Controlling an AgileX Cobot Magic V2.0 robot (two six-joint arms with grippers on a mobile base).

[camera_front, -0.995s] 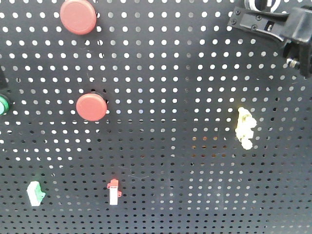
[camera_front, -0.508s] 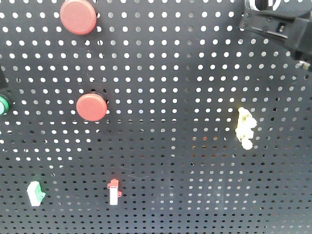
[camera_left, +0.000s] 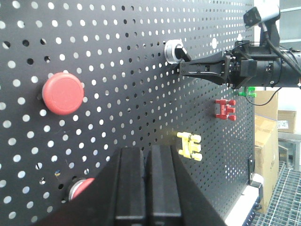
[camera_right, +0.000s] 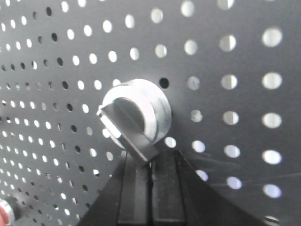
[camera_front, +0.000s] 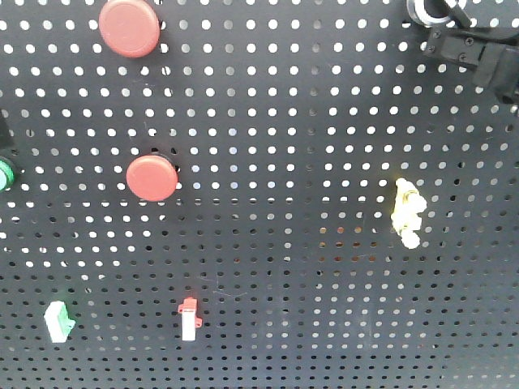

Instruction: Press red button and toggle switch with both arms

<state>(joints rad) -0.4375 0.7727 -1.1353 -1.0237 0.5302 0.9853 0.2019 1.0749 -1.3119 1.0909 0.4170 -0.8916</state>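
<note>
Right gripper [camera_right: 149, 162] at the toggle switch [camera_right: 136, 117], top-R corner of the black pegboard [camera_front: 284, 121].

Its fingers are pressed together, w/ the tips just under the switch's short black lever. They look to be touching it, though the close wrist view doesn't settle that. The silver collar sits flat on the board. The left gripper [camera_left: 148, 153] is also pressed together w/ nothing in it. It is held at the left edge of the board, left of the upper red button [camera_front: 129, 27] and the lower red button [camera_front: 152, 177]. It is clear of the upper one and partly hides the lower one in the left wrist view. A pale yellow switch [camera_front: 407, 212] is mounted below the toggle switch, and a small white switch w/ a red tip [camera_front: 189, 318] sits low on the board.
</note>
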